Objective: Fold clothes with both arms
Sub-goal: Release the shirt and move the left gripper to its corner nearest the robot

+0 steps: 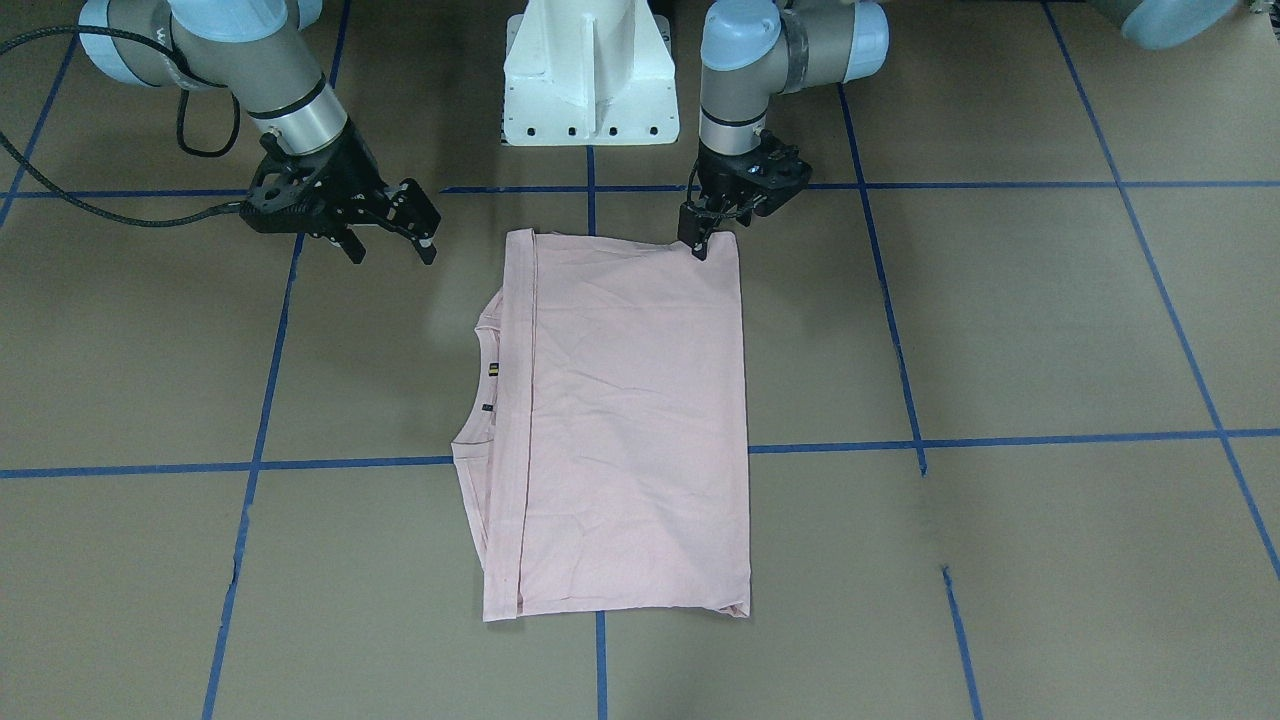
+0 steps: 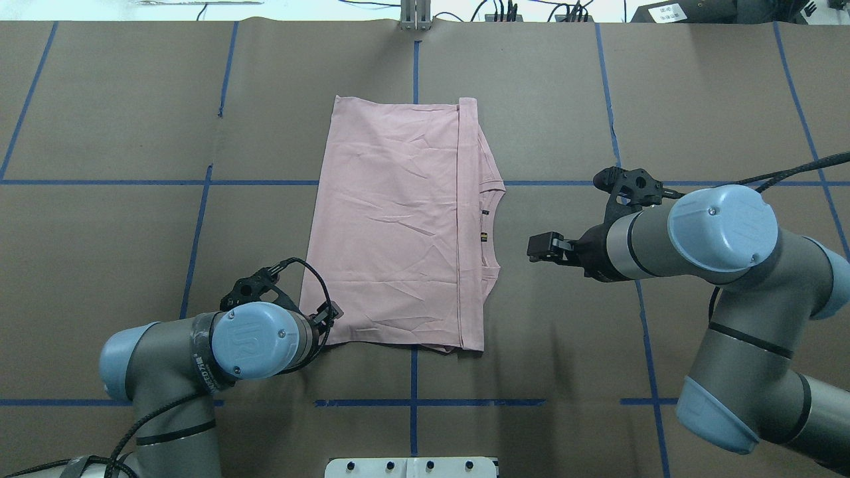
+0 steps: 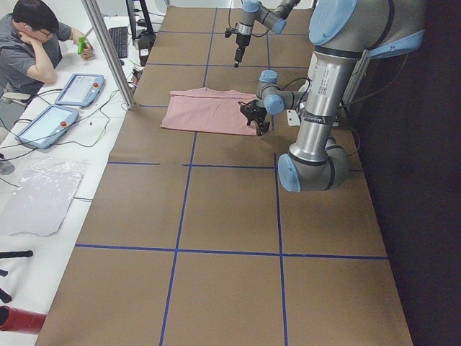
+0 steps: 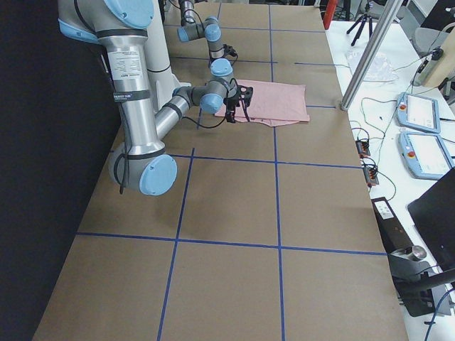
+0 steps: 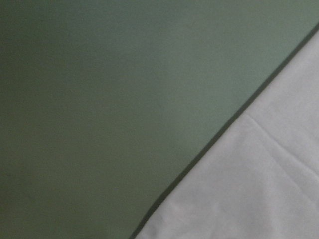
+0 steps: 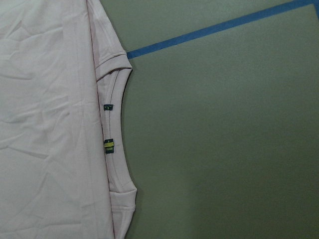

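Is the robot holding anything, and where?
The left gripper holds nothing yet, and is just closing on the T-shirt at a corner nearest the robot; the right gripper holds nothing.

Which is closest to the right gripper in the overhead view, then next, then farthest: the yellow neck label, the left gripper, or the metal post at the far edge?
1. Yellow neck label, just left of the right gripper.
2. Left gripper, at the T-shirt's near left corner.
3. Metal post, at the table's far edge.

Folded pink T-shirt [image 1: 630, 420], left tool [image 1: 697, 248] at its corner
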{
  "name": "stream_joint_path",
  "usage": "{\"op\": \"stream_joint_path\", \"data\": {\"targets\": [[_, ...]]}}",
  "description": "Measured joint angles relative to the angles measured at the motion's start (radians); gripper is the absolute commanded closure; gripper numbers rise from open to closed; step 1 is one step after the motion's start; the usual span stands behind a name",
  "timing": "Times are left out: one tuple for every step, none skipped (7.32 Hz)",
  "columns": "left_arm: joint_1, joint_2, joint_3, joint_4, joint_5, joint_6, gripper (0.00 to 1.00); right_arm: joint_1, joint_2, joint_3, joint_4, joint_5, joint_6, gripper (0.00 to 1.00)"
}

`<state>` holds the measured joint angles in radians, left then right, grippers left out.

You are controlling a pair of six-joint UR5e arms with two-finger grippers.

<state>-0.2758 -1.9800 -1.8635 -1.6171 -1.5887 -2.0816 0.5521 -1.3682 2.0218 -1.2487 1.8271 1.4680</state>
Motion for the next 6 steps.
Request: {"op": "stream_joint_path", "data": {"targets": [[0.001, 0.000, 0.006, -0.001, 0.000, 0.000, 0.20, 0.000, 0.000, 0.000, 0.000, 0.000, 0.000, 0.00], [0.002, -0.001, 0.008, -0.001, 0.000, 0.000, 0.28, 0.001, 0.000, 0.001, 0.000, 0.000, 0.000, 0.00], [0.001, -0.002, 0.006, -0.001, 0.000, 0.000, 0.44, 0.001, 0.000, 0.003, 0.000, 0.000, 0.000, 0.00], [0.000, -0.003, 0.002, 0.000, 0.000, 0.000, 0.55, 0.001, 0.000, 0.004, 0.000, 0.000, 0.000, 0.00], [0.000, -0.003, 0.000, 0.000, 0.000, 0.000, 0.64, 0.002, 0.000, 0.004, 0.000, 0.000, 0.000, 0.00], [0.000, -0.003, -0.001, 0.000, 0.000, 0.000, 0.78, 0.002, 0.000, 0.004, 0.000, 0.000, 0.000, 0.00]]}}
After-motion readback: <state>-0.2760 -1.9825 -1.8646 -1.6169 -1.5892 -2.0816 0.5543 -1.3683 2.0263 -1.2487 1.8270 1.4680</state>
